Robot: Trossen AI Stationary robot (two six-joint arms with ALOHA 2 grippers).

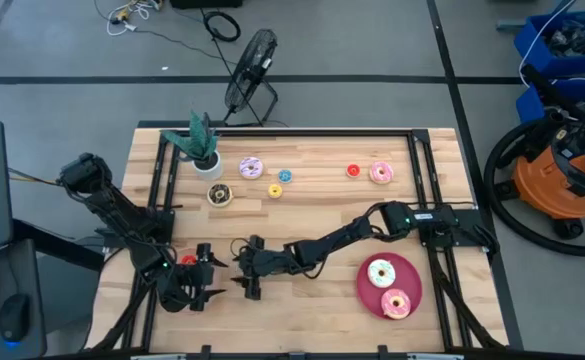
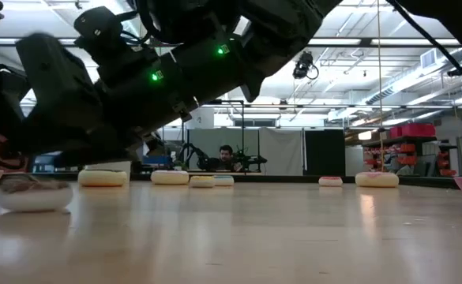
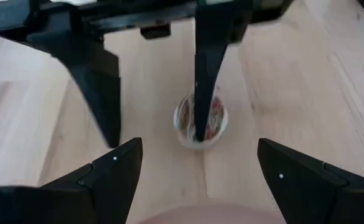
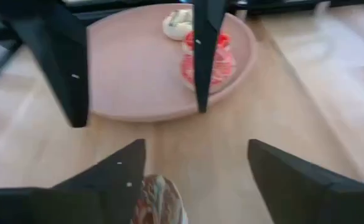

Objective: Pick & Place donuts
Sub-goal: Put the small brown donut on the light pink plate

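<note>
Pincer of the right arm [image 1: 244, 272]: fingers stand wide apart, holding nothing. The sprinkled donut [image 3: 200, 121] lies free on the tabletop [image 1: 312, 320], in the gap between those fingers and close against one of them. In the right wrist view it shows beside one of that arm's own fingers [image 4: 160, 202].

The left pincer [image 1: 212, 272] faces it from the opposite side, just beside, with its fingers also spread wide and empty. The donut sits on its line of approach, between the two pincers at the near-left part of the tabletop.

Behind the left pincer a pink plate [image 4: 132, 74] carries a white donut [image 4: 178, 23] and a red one [image 4: 210, 59]. A crimson plate [image 1: 415, 285] on the right side holds two more. Six donuts lie loose along the far side near a potted plant [image 1: 202, 145].

Assessment: the step in hand appears to be a pass across the tabletop, with the sprinkled donut set down for the left arm to collect. The next move calls for the right pincer to draw clear without nudging the donut. The left pincer must then advance, straddle the ring evenly, close on it and carry it to the pink plate.
</note>
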